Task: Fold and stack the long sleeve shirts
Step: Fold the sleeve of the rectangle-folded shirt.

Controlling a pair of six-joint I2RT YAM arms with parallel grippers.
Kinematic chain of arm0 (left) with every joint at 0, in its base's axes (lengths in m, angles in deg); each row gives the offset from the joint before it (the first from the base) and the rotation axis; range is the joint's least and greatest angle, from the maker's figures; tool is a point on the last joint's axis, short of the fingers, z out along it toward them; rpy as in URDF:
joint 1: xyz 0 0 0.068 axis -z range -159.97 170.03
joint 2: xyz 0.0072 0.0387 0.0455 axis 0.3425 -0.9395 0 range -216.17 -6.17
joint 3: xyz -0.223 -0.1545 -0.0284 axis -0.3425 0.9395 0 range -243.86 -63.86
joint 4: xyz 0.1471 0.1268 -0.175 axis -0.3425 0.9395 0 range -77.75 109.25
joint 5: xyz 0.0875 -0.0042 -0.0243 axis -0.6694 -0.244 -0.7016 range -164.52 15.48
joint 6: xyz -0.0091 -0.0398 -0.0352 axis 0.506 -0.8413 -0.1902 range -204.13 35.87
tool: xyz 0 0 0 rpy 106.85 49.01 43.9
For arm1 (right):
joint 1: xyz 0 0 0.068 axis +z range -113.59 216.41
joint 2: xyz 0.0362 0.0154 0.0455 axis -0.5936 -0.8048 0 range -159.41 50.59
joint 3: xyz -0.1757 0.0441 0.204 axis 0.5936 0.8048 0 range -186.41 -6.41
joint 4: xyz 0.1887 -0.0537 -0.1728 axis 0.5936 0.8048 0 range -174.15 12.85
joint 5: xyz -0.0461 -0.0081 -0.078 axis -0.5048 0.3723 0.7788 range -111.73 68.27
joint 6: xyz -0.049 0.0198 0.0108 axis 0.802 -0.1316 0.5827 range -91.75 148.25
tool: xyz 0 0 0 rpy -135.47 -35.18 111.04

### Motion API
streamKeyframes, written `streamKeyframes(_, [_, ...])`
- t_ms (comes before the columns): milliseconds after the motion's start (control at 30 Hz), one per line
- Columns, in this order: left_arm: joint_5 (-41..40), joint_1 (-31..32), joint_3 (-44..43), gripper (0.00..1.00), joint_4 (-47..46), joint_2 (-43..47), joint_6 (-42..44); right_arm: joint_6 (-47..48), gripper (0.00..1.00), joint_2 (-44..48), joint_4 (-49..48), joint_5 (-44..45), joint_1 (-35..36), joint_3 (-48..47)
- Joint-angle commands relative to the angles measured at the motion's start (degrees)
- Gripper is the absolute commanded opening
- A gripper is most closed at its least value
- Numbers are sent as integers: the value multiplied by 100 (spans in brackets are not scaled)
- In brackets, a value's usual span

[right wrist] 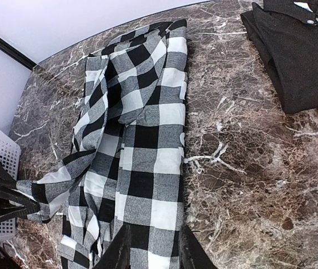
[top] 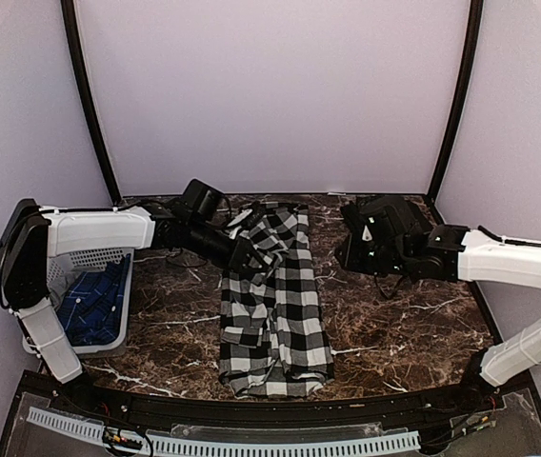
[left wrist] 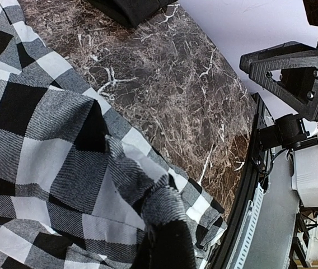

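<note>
Your table [top: 404,324] is dark brown marble with white veins, closed in by pale lilac walls [top: 270,95], with a black pole [top: 85,105] curving up at each back corner. A black rail and a white slotted duct [top: 251,443] run along the near edge.

The checked shirt [top: 275,314] lies in the middle of the table as a long, rumpled strip running from the back edge toward you. Your left pincer [top: 245,255] is closed on a fold of its upper left side, and the cloth bunches up where it is pinched.

Your right pincer [right wrist: 154,230] stands partly open with nothing between its fingers, off to the right of the shirt. A folded black shirt [right wrist: 299,56] lies on the marble on that right side.

A white perforated basket [top: 99,257] sits at the table's left edge with blue cloth [top: 90,309] in it.
</note>
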Motion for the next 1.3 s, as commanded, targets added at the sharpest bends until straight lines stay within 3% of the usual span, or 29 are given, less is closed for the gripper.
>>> streamKeyframes(0, [86,219,-246,3,11,-126,-30,-22,27,118,-76,19,-47,191])
streamKeyframes(767, [-629,1122,-1014,5,1208,-1044,525,-34,27,65,-259,-193,-56,412])
streamKeyframes(1267, [-504,1349,-1169,7,1181,-1246,455,-24,27,-30,-284,-245,-56,412])
